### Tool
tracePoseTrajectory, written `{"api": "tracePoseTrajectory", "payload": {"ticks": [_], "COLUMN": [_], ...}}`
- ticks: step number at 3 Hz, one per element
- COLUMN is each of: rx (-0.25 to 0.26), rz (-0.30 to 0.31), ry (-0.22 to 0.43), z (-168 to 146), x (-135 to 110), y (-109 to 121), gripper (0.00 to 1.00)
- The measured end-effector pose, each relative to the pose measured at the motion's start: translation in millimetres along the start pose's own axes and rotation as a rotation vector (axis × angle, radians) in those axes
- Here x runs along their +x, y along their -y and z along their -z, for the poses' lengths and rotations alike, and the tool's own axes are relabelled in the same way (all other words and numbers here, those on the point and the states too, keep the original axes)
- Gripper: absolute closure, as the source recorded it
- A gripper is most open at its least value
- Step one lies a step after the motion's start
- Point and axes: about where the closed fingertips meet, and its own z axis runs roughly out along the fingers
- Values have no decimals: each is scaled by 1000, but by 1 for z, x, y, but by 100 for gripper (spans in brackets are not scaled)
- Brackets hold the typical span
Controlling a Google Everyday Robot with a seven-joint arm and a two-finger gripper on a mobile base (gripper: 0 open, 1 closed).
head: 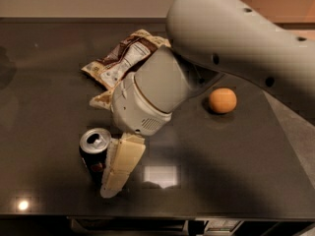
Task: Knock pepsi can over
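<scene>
Nearest the front edge of the dark table (236, 181), the gripper (110, 191) hangs with its cream tips well above the surface. Its jaws look wide open. Between them, touching or all but touching, the pepsi can (94, 149) stands upright near the table's front, silver top and pull tab facing up.

The can is thin metal, stiff but light (lighter still if empty, which cannot be told from here), and its smooth wall will likely slide on the glossy top if pushed low. No grasp seems needed; a sideways push high on the wall, near the rim, should tip it.

Farther back lie an orange fruit (222, 101), well apart, and a crumpled snack bag (120, 63) partly behind the wrist.
</scene>
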Motion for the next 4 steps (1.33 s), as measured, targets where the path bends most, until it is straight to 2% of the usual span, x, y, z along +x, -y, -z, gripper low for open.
{"api": "tracePoseTrajectory", "payload": {"ticks": [1, 3, 4], "rx": [-30, -51, -33], "rz": [9, -12, -41], "ry": [0, -7, -60], "z": [-8, -10, 13], "x": [-1, 3, 13], "y": [-2, 1, 18], "gripper": [17, 64, 87]}}
